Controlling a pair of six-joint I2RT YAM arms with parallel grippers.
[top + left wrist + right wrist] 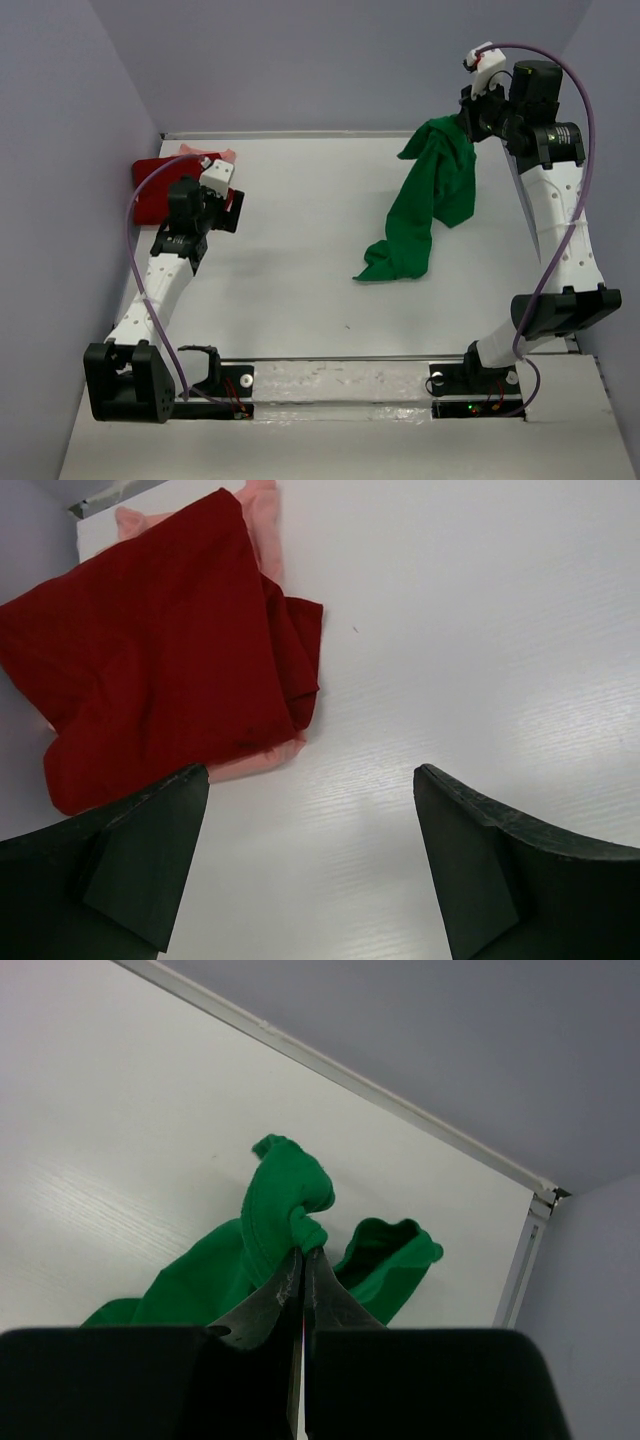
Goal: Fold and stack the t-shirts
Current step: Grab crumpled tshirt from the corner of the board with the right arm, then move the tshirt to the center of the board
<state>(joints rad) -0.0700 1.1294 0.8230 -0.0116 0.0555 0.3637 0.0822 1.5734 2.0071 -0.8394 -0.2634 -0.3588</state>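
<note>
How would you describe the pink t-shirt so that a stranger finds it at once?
Look at the far left corner of the white table. A dark red t-shirt lies there, and the pale pink t-shirt is under it, only its edges showing. It is the only pale cloth.

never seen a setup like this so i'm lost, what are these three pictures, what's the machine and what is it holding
These are three views of one moment. The wide picture looks down from above and behind two robot arms bolted at the near edge of a white table. The other two come from small cameras on the arms' wrists, so each shows its own dark jaws at the bottom.

The right gripper is lifted high with its jaws shut on a bunch of the green t-shirt. The shirt hangs down from it and its lower end trails on the table.

The left gripper has its jaws wide open and holds nothing. It is beside a folded dark red t-shirt that lies on top of a pale pink t-shirt in the far left corner.
</note>
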